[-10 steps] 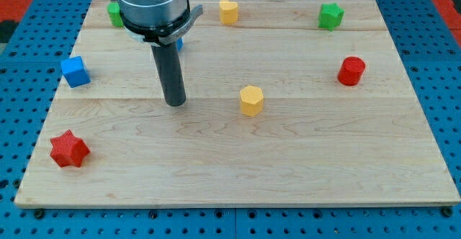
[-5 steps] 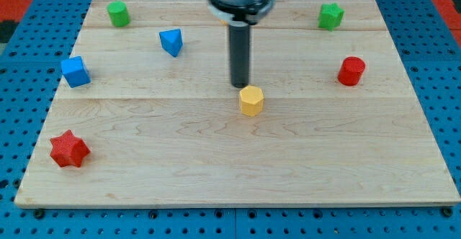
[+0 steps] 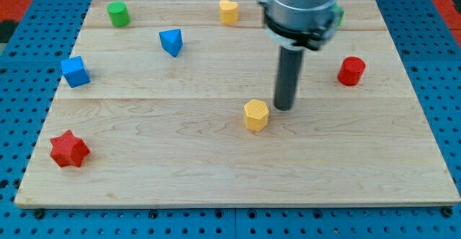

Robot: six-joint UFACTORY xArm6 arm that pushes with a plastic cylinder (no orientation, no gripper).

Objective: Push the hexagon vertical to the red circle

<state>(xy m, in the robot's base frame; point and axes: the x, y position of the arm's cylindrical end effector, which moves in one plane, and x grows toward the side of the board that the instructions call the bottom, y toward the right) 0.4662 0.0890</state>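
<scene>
The yellow hexagon (image 3: 256, 114) lies near the middle of the wooden board (image 3: 238, 181). The red circle (image 3: 351, 71) stands at the view's right, well apart from it and higher in the view. My tip (image 3: 284, 107) is just to the right of the yellow hexagon and slightly above it, close to it or touching it. It lies between the hexagon and the red circle.
A green cylinder (image 3: 117, 14), a blue triangle (image 3: 171, 42) and a blue cube (image 3: 75, 72) are at the left. A red star (image 3: 69, 150) is at the bottom left. A second yellow block (image 3: 228, 11) is at the top; a green block is mostly hidden behind the arm.
My tip swept from the left, passed above the yellow hexagon, and now sits at its right. The hexagon slid a little down and to the right.
</scene>
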